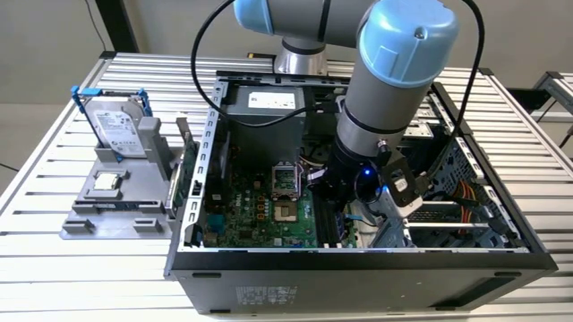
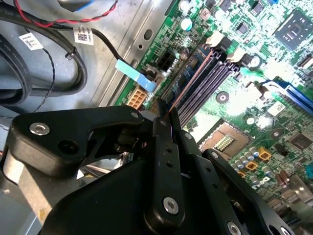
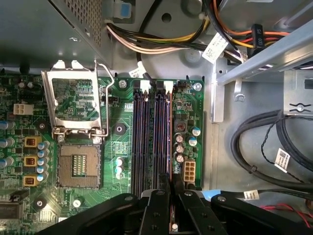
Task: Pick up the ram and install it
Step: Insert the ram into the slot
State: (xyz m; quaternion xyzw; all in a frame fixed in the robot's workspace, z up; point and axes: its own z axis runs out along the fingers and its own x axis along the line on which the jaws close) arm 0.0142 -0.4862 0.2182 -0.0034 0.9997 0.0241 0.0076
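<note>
Pincer (image 3: 172, 196) grips the ram (image 3: 170, 142) edge-on (thin strip btwn its fingers), set over 1 memory slot (image 3: 159, 137) on the green motherboard (image 3: 117, 132) inside the PC case (image 1: 358, 265).

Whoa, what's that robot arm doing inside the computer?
The arm has reached into an open computer case on a metal table. Its gripper holds the ram, a thin memory stick seen edge-on, right at the outermost of the long slots on the green motherboard. The processor socket beside the slots stands open and empty. A hard drive waits in a grey holder outside the case.
</note>
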